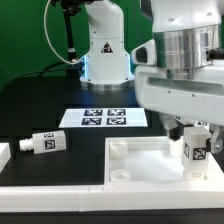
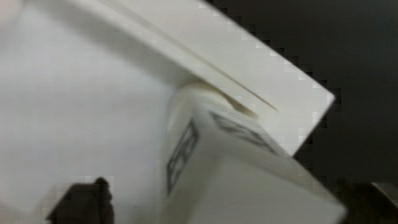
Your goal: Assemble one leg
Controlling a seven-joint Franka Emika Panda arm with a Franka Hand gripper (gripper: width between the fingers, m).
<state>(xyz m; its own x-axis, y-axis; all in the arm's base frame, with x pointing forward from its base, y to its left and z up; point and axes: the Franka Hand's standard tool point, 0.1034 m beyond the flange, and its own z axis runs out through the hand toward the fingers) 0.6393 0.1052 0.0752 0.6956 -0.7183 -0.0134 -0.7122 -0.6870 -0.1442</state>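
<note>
The leg [image 1: 195, 148] [image 2: 222, 150] stands upright inside the tabletop [image 1: 150, 168] [image 2: 71, 110], in its front right corner socket close to the raised rim, toward the exterior view's right. Long axis vertical, one tag face turned to the ext. camera. In the wrist view it sits just beside the rim wall.

The gripper [image 1: 194, 128] [image 2: 231, 200] hangs right over it. The fingers [image 2: 80, 200] are spread wider than the leg, w/ a gap showing on that side, so not clamped on it.

The rest of the tabletop floor is bare and the rim runs all round. The table [image 1: 40, 110] is black, w/ free space betw. the tabletop and the marker board [image 1: 105, 117]. A second leg [image 1: 45, 143] lies on its side toward the ext. view's left, long axis roughly left-right, well apart from the tabletop. The robot base [image 1: 105, 50] is behind the board, in front of a green backdrop [image 1: 20, 40].
</note>
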